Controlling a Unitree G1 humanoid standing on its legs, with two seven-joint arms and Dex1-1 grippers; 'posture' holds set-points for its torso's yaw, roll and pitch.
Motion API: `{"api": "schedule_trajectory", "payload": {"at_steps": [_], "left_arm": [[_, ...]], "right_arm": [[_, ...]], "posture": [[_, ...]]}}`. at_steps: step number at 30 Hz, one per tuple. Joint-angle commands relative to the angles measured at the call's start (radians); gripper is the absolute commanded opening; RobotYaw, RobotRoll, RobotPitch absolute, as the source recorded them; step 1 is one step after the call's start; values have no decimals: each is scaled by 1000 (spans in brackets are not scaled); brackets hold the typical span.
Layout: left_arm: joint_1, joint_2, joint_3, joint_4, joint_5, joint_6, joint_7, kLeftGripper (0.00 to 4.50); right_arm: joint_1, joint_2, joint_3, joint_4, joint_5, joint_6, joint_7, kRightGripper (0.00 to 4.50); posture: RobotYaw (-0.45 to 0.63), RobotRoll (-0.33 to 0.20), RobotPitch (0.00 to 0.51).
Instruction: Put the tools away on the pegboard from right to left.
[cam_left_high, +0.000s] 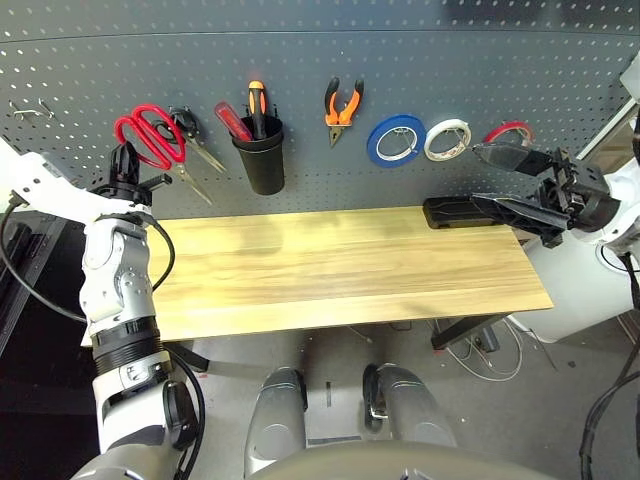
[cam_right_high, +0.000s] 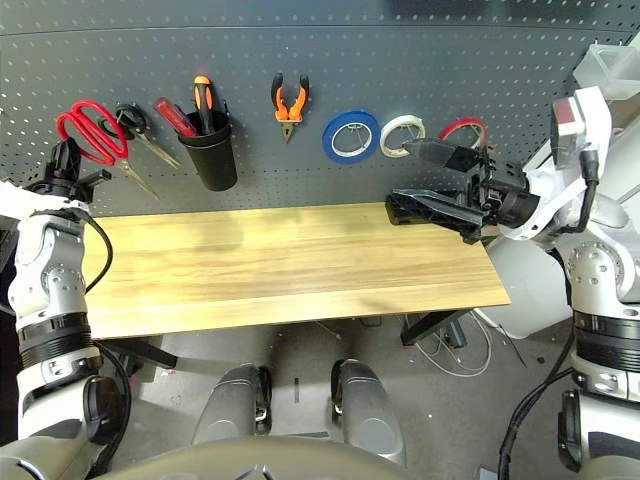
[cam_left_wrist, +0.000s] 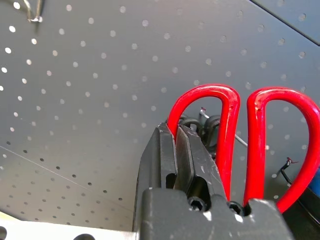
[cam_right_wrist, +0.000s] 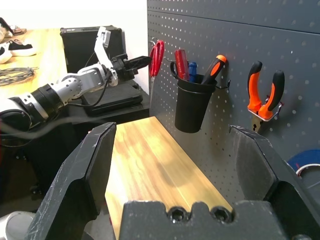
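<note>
1. Your left gripper (cam_left_high: 126, 160) is nearly closed on the red scissors (cam_left_high: 148, 134), at the left loop's rim.
2. The red scissors are held at the far left of the pegboard (cam_left_high: 420, 60), blades slanting down to the right.
3. Your right gripper (cam_right_high: 420, 178) stands wide open and empty, level, pointing left over the right end of the table (cam_left_high: 340, 275).
4. Judged by looks, the scissors are stiff and light, with smooth handles that could slip. Take them by a loop's rim, not the blades, if you must regrip them.
5. Black scissors (cam_left_high: 190, 135) hang touching or just behind the red pair; a careless pull may drag them off.
6. Further right sit the black cup (cam_left_high: 262, 155) with the screwdriver (cam_left_high: 233, 121), then the pliers (cam_left_high: 342, 108), blue tape (cam_left_high: 394, 139), white tape (cam_left_high: 447, 139) and red tape (cam_left_high: 510, 131). All look stowed.
</note>
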Motion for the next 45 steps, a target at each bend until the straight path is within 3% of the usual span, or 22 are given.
{"api": "schedule_trajectory", "payload": {"at_steps": [1, 14, 15, 16, 17, 19, 22, 38, 41, 45], "left_arm": [[-23, -1, -21, 25, 19, -3, 2, 32], [-132, 15, -53, 194, 82, 12, 46, 32], [-135, 15, -56, 203, 88, 16, 53, 681], [-139, 14, -58, 212, 93, 17, 58, 972], [-141, 13, -58, 220, 97, 17, 65, 986], [-145, 11, -57, 232, 104, 14, 72, 893], [-146, 11, -60, 242, 107, 10, 66, 60], [-96, 38, -62, 214, 115, 35, 37, 60], [-38, 80, -100, 169, 129, 67, -29, 639], [69, 150, -154, 70, 120, 152, -152, 2119]], "right_arm": [[13, 0, 0, -4, -4, -10, 3, 4500], [54, 7, -2, -24, -13, -33, -13, 4500], [55, 8, 0, -24, -14, -34, -14, 4500], [56, 9, 2, -25, -14, -36, -14, 4500], [58, 11, 4, -27, -14, -36, -16, 4500], [60, 14, 6, -32, -12, -36, -17, 4500], [65, 17, 5, -37, -10, -36, -19, 4500], [64, 16, 13, -26, -16, -45, -14, 4500], [61, 17, 20, -20, -23, -48, -12, 4500], [62, 15, 21, -14, -30, -51, -6, 4500]], "posture": [[-69, 0, 53], [-90, 0, 51], [-91, 0, 51], [-92, 0, 50], [-93, 0, 50], [-95, 0, 50], [-98, 0, 50], [-86, 0, 56], [-80, 0, 57], [-74, 0, 61]]}}
